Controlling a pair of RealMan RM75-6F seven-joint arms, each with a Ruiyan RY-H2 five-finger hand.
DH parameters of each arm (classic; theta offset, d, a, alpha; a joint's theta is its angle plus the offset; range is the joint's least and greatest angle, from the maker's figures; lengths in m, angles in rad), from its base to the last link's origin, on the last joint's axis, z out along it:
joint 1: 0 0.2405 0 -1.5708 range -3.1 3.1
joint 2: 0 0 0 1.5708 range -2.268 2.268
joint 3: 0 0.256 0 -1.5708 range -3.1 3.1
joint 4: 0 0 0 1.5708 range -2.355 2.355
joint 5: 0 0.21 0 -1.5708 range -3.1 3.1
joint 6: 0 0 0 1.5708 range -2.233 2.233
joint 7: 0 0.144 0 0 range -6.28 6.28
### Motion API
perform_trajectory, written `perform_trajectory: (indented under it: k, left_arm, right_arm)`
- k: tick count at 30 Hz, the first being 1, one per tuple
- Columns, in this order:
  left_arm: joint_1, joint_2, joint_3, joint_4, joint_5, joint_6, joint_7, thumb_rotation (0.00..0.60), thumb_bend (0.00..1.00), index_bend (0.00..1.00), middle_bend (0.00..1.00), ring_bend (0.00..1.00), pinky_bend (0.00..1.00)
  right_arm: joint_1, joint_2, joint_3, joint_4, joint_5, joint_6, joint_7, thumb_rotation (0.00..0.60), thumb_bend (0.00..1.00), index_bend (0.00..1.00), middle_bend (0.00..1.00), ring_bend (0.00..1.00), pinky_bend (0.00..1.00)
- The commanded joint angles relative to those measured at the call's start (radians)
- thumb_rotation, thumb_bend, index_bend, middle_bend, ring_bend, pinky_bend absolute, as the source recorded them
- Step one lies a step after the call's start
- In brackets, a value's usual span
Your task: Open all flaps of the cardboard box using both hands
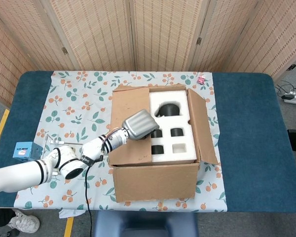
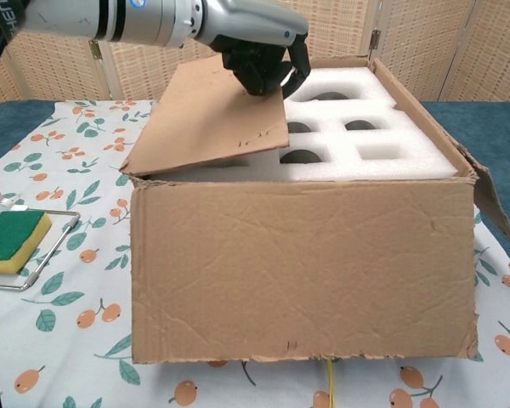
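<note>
Our left robot hand (image 2: 259,59) grips the free edge of the left flap (image 2: 212,119), tilted above the cardboard box (image 2: 302,263). We judge it light, stiff, hinge-bound; edge holds suit it.

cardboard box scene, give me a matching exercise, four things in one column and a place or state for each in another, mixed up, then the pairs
Things
1. left flap
2. right flap
3. white foam insert
4. sponge

States
A. lies on a wire rack beside the box
B. folded outward, hanging down the box's side
C. raised at an angle, gripped at its edge by the left hand
D. sits inside the box, with cut-out holes

Pairs: 1-C, 2-B, 3-D, 4-A
</note>
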Motion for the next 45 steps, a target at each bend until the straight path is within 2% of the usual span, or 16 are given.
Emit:
perform_trajectory:
  k: [1,15,22,34,45]
  left_arm:
    - [-0.001,0.041,0.001,-0.055,-0.033,0.024,0.091,0.6,0.92,0.64,1.0,1.0,1.0]
    - [0.008,0.183,-0.012,-0.231,-0.273,0.159,0.365,0.6,0.91,0.64,1.0,1.0,1.0]
    - [0.028,0.253,0.022,-0.3,-0.375,0.225,0.462,0.6,0.91,0.64,1.0,1.0,1.0]
    - [0.051,0.345,0.051,-0.374,-0.485,0.291,0.541,0.6,0.91,0.64,1.0,1.0,1.0]
    - [0.079,0.43,0.051,-0.416,-0.521,0.329,0.552,0.6,0.91,0.61,1.0,1.0,1.0]
  right_arm:
    - [-0.003,0.006,-0.005,-0.012,-0.009,0.008,-0.01,0.239,0.34,0.23,0.0,0.0,0.0]
    - [-0.009,0.021,-0.017,-0.052,-0.022,0.013,-0.035,0.236,0.34,0.23,0.0,0.0,0.0]
    - [-0.02,0.038,-0.016,-0.093,0.006,-0.006,-0.066,0.238,0.34,0.23,0.0,0.0,0.0]
    - [-0.021,0.048,-0.023,-0.131,-0.003,-0.012,-0.091,0.239,0.34,0.23,0.0,0.0,0.0]
    - [-0.019,0.044,-0.026,-0.136,-0.007,-0.017,-0.1,0.237,0.34,0.23,0.0,0.0,0.0]
